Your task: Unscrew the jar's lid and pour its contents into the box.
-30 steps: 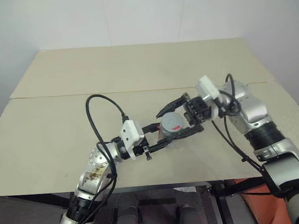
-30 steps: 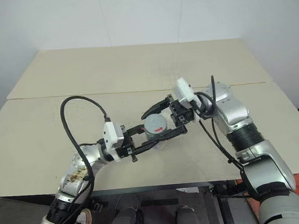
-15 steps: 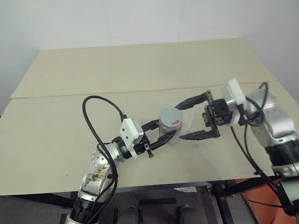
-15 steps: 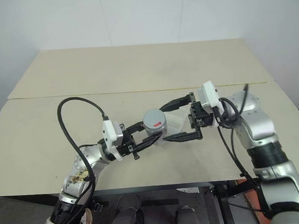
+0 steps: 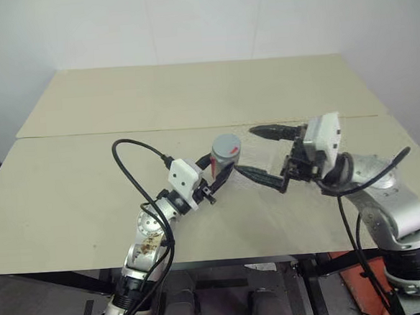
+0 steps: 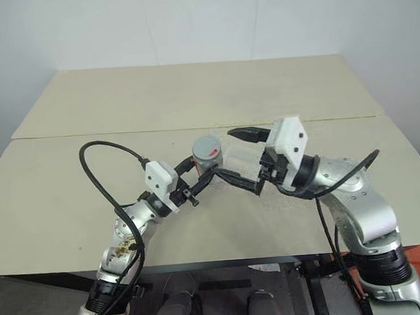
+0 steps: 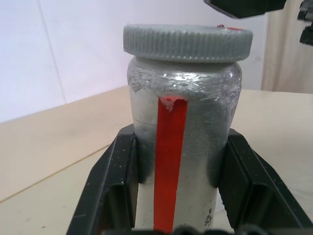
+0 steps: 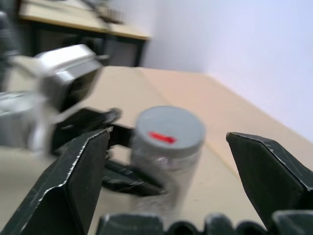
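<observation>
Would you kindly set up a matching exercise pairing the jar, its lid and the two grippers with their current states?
Things:
1. jar
2. lid
3. left gripper
4. right gripper

States:
A. open, pointing toward the jar, apart from it
B. screwed on top
C. held up off the table
D. clamped shut around the jar's body

Pairs: 1-C, 2-B, 3-D, 4-A

2 head eyes looking down over the table (image 5: 191, 94), 2 wrist views close, sharing the jar (image 7: 183, 147)

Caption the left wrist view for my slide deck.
Left gripper clamps the red-striped jar, lid on.
</observation>
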You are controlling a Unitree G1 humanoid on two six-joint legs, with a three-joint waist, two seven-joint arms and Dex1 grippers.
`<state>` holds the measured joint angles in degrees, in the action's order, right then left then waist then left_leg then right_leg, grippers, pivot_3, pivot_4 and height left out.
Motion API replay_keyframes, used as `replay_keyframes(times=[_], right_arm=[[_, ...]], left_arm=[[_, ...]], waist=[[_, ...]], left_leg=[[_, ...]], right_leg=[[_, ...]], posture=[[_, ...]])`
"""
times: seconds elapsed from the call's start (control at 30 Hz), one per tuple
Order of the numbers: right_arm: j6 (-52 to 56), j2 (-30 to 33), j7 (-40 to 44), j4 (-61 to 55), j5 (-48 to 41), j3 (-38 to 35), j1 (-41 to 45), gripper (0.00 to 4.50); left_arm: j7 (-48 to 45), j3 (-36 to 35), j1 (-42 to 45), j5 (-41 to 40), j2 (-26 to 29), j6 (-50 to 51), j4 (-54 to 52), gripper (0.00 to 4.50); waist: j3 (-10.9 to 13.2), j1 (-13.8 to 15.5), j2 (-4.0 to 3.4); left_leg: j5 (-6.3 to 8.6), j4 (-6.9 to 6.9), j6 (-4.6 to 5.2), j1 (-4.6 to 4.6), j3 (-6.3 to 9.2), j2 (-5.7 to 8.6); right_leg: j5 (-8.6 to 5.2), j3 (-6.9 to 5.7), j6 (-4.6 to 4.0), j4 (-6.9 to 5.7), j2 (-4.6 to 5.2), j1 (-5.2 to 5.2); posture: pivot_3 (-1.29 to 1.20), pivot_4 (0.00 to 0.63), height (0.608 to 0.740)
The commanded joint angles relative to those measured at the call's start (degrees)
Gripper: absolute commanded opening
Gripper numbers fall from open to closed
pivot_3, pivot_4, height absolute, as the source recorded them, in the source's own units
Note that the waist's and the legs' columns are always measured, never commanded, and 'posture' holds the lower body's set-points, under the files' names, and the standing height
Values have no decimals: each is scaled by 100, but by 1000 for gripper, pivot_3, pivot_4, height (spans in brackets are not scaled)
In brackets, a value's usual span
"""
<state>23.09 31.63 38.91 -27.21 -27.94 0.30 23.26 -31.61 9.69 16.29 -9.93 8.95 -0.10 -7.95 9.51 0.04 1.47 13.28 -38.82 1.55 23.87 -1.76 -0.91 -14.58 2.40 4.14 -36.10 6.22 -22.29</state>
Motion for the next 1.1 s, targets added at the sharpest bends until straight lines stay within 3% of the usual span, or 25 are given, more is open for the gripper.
replay_keyframes(times=[0.03,0.53,0.87,0.97,1.07,1.1], right_arm=[[317,-360,-695,-330,170,166,88,4481],[216,-1165,-1143,-107,617,503,196,4481],[318,-1209,-1064,-16,652,572,225,4481],[332,-1251,-1085,8,647,577,230,3883],[309,-1274,-1118,45,715,615,242,2877],[300,-1281,-1120,55,722,615,245,2775]], left_arm=[[38,5,114,11,-36,-145,-87,1870],[8,-28,146,20,-17,-131,-45,1870],[-67,-27,154,-4,23,-176,-35,1870],[-70,-40,145,-15,34,-176,-37,1870],[-60,-45,128,-3,46,-189,-30,1870],[-58,-48,125,-7,46,-185,-34,1870]], waist=[[0,0,0],[0,-23,0],[0,-40,0],[0,-43,0],[0,-52,0],[0,-53,0]], left_leg=[[0,0,0,0,0,1],[0,1,0,2,1,2],[0,1,1,2,1,2],[0,1,0,2,1,2],[0,1,0,2,1,2],[0,1,0,2,2,2]], right_leg=[[0,1,0,1,0,0],[0,-2,0,2,-1,0],[0,-2,0,2,-1,0],[0,-2,0,2,-1,0],[0,-2,0,2,-1,0],[0,-2,0,2,-1,0]], posture=[[0,150,740],[0,150,740],[0,150,740],[0,150,740],[0,150,740],[0,150,740]])
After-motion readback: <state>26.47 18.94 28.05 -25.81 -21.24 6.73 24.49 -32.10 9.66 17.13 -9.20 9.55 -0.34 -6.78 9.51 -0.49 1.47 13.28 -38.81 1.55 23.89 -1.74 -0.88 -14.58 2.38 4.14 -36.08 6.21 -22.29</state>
